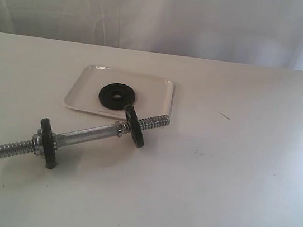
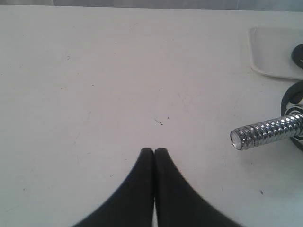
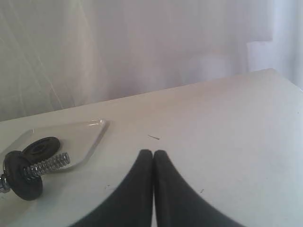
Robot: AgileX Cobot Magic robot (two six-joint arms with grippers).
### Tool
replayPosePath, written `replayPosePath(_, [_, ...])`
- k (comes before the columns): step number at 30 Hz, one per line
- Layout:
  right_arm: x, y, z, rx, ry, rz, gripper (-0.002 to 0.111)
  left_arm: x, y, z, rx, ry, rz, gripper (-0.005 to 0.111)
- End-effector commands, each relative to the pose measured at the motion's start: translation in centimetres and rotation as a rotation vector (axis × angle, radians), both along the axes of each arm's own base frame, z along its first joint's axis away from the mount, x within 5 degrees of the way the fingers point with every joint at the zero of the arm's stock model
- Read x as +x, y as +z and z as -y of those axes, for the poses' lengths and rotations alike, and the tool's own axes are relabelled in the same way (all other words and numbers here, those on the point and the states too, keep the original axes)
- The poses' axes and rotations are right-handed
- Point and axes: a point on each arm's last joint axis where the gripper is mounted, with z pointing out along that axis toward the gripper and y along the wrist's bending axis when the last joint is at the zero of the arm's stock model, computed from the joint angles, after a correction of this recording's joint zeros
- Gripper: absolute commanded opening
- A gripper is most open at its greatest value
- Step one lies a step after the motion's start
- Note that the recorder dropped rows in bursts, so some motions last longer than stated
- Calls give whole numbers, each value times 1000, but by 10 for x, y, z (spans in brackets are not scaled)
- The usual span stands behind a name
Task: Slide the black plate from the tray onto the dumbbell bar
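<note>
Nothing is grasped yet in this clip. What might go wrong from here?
1. The black plate lies flat in the tray, so a grasp may slip or drag the tray.
2. The dumbbell bar rests loose on its round discs and may roll when pushed.
3. Its coarse threaded end could snag the plate's hole.

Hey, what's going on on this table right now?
Nothing is being handled yet. The black plate lies flat in the tray, and the dumbbell bar rests on the table right beside the tray. The left claw and right claw are both shut, empty and touching nothing.
</note>
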Motion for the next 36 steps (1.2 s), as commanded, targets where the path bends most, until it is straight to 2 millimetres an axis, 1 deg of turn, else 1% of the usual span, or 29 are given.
replayPosePath(1, [0,-1,0,-11,-2,2,0,0,-1,0,-2,-1,-4,0])
replayPosePath(29, [0,-1,0,-11,-2,2,0,0,0,0,0,-3,2,0])
replayPosePath(31, [0,-1,0,-14,-2,2,0,2,6,0,44,-10,66,0])
replayPosePath(36, [0,-1,0,-14,-2,2,0,4,37,4,80,-55,413,0])
